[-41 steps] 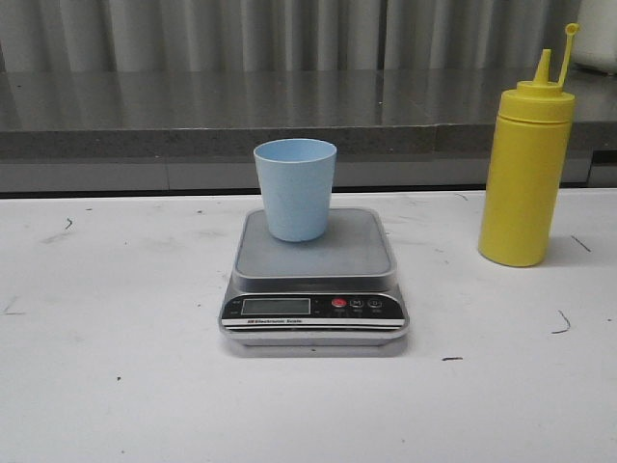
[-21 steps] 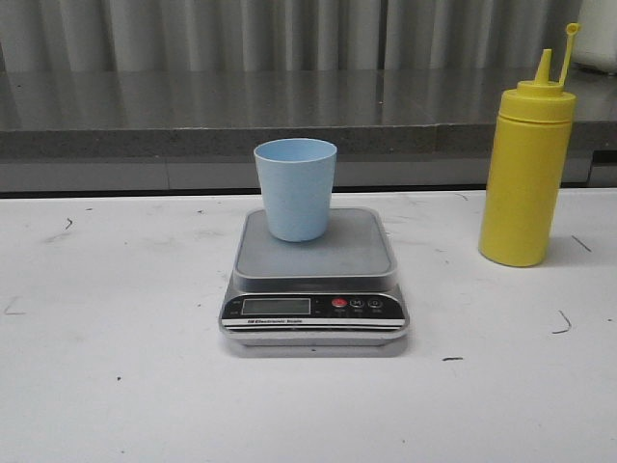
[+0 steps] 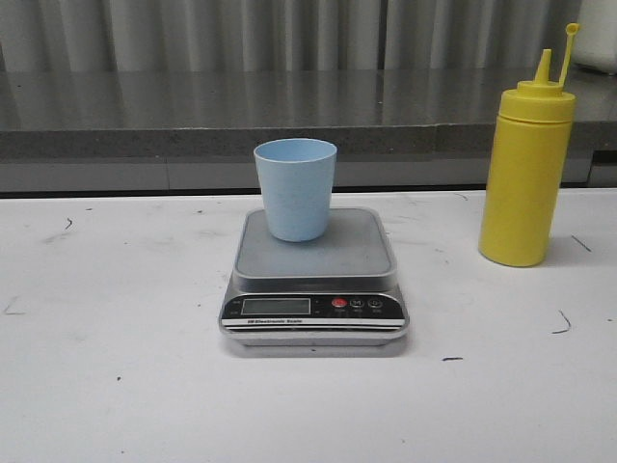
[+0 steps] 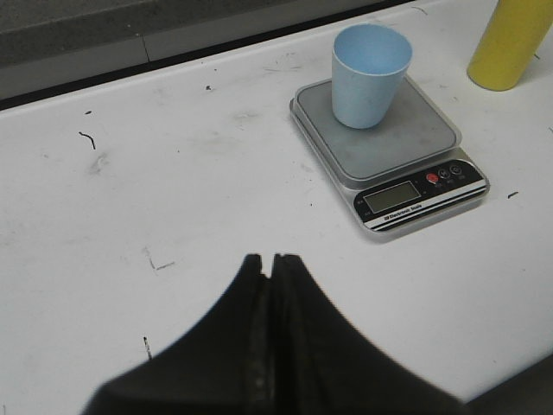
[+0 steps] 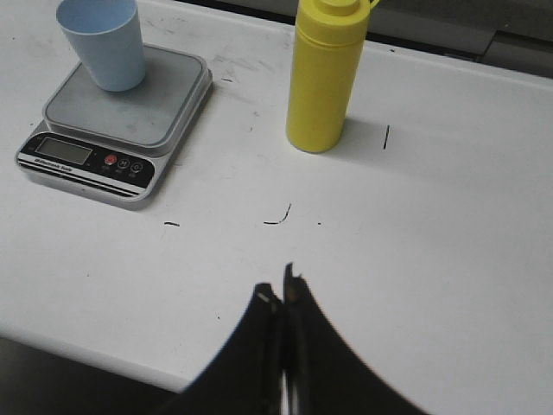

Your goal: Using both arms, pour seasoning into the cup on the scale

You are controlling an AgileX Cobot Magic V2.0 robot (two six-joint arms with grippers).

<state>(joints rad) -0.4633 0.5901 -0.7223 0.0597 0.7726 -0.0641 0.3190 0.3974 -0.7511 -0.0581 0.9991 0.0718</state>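
Nothing has moved over the last second: cup [image 3: 295,189] on scale [image 3: 314,280], bottle [image 3: 526,174] at three o'clock, untouched. Left tool [image 4: 270,264] and right tool [image 5: 281,294] are closed, empty; pouring hasn't begun.

Laboratory test bench. A plain white table [image 3: 116,386], its surface marked with small dark scuffs, stands before a grey ledge [image 3: 145,116] and a pale corrugated wall [image 3: 193,34]. A digital scale [image 3: 314,289] sits mid-table, with no household furnishings visible.
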